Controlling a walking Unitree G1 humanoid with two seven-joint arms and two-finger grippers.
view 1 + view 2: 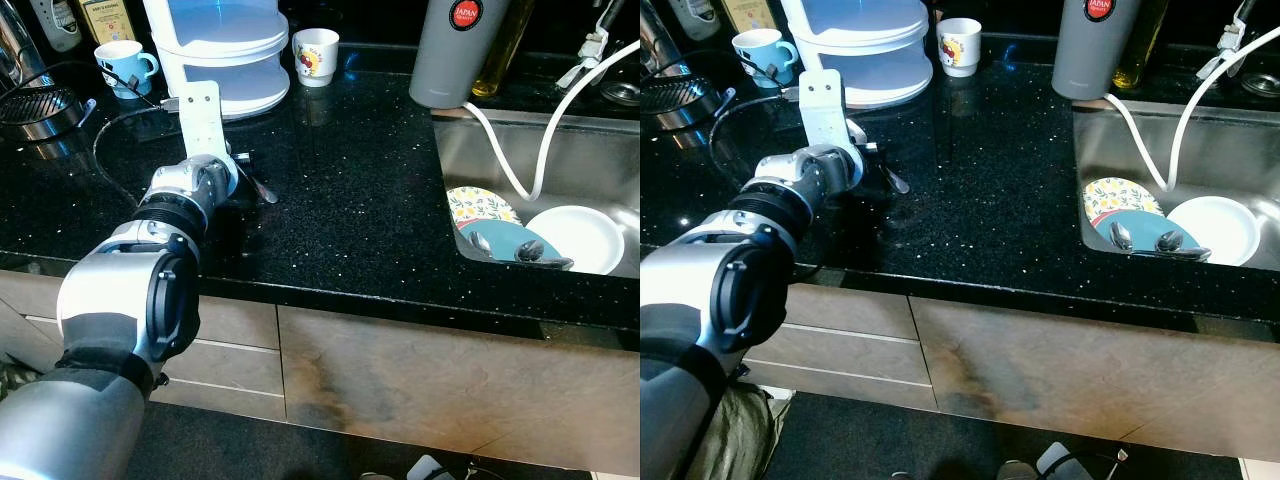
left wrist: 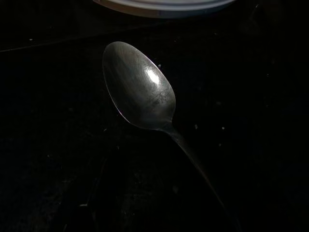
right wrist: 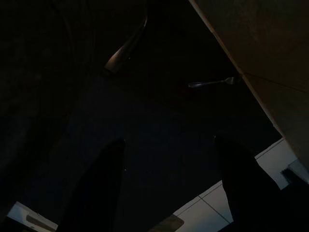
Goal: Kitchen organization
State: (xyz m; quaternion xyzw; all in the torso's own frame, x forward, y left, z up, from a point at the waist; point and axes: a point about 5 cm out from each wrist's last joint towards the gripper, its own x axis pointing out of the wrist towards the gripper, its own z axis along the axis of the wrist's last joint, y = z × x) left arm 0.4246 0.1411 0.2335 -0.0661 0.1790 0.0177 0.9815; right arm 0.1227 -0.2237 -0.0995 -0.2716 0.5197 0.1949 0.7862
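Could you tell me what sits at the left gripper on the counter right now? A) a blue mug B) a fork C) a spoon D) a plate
C: the left gripper is low over the black counter, and its wrist view shows a metal spoon just ahead.

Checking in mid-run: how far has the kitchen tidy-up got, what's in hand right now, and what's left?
Little looks finished. In hand: the left gripper is low over the black counter with a spoon just beyond its tip; a grasp can't be confirmed. Left: plates and spoons in the sink, mugs near the stacked containers. The right gripper hangs idle, open.
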